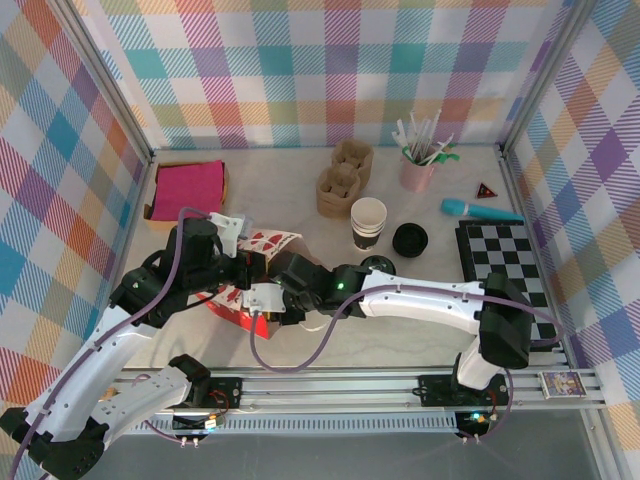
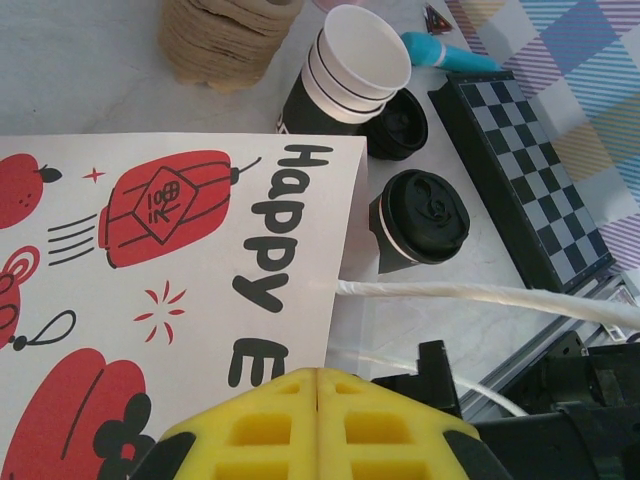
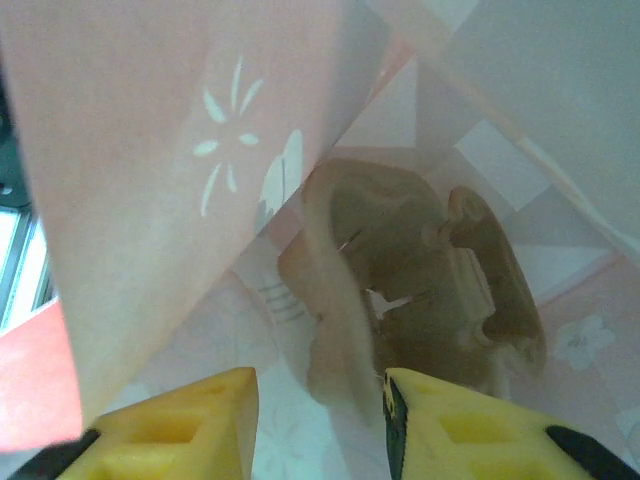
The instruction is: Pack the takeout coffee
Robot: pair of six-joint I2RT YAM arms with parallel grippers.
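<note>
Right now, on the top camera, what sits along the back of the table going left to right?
pink pad in a cardboard box → stack of brown pulp cup carriers → pink cup of white sticks → small dark triangle

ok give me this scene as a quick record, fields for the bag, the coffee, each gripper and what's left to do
bag: paper bag, white with red lantern print and black lettering
left gripper: shut on the bag's edge
right gripper: open, reaching inside the bag
in bag: cardboard cup carrier, just ahead of the right fingers
takeout coffee: lidded, upright on the table, outside the bag
nearby: stack of paper cups, loose black lid, chessboard
status: coffee not yet packed
</note>
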